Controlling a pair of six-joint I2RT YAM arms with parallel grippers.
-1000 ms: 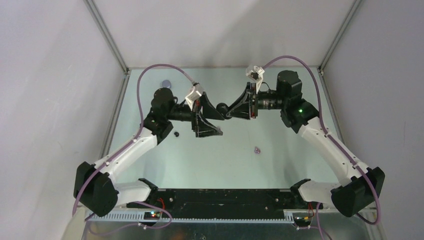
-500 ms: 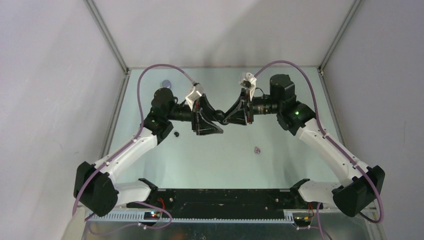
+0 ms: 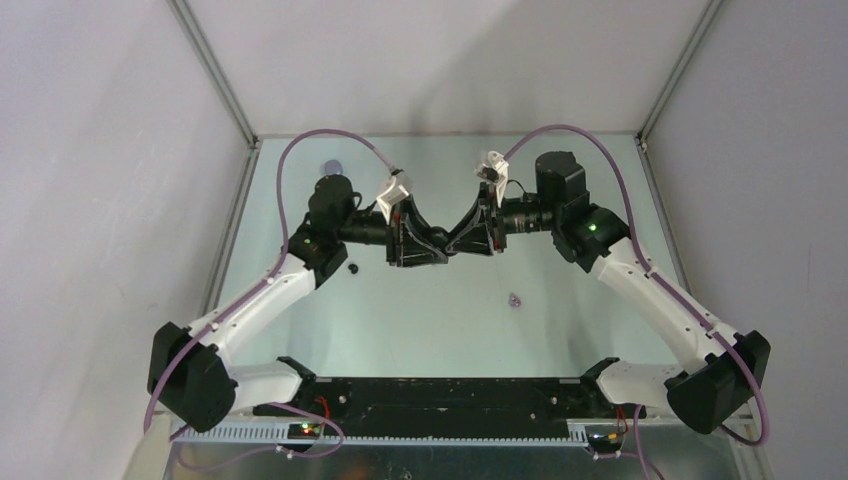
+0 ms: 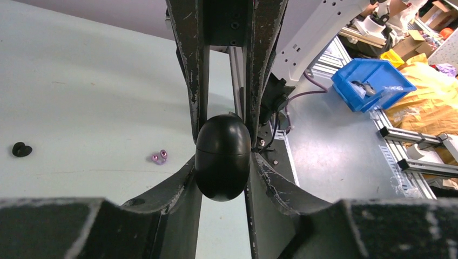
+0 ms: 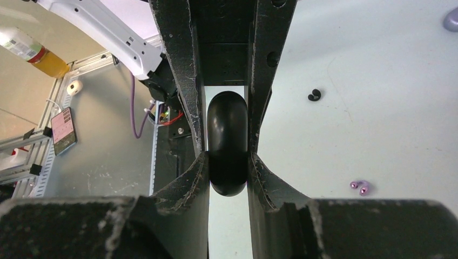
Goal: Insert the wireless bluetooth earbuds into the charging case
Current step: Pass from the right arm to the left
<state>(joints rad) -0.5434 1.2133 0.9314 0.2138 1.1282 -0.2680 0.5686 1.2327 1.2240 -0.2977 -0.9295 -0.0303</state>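
Observation:
A black egg-shaped charging case [image 4: 222, 156], closed with its seam showing, is held in the air between both grippers; it also shows in the right wrist view [image 5: 227, 143]. My left gripper [image 4: 223, 162] is shut on it, at the centre of the top view [image 3: 430, 241]. My right gripper [image 5: 227, 162] is shut on it from the opposite side [image 3: 463, 238]. A black earbud [image 3: 352, 268] lies on the table to the left [image 4: 21, 149] [image 5: 314, 95]. Two lilac earbuds [image 3: 515, 299] lie together nearer the front [image 4: 160, 157] [image 5: 360, 187].
A small lilac rounded object [image 3: 331, 166] sits at the back left of the pale green table [image 3: 560, 320]; it also shows in the right wrist view [image 5: 452, 19]. Grey walls close in the left, right and back sides. The arm bases and a black rail [image 3: 440, 395] line the near edge.
My right gripper has moved left and slightly toward the front, closing in on the left gripper. The two sets of fingers now interlock around the case. The left arm has barely shifted.

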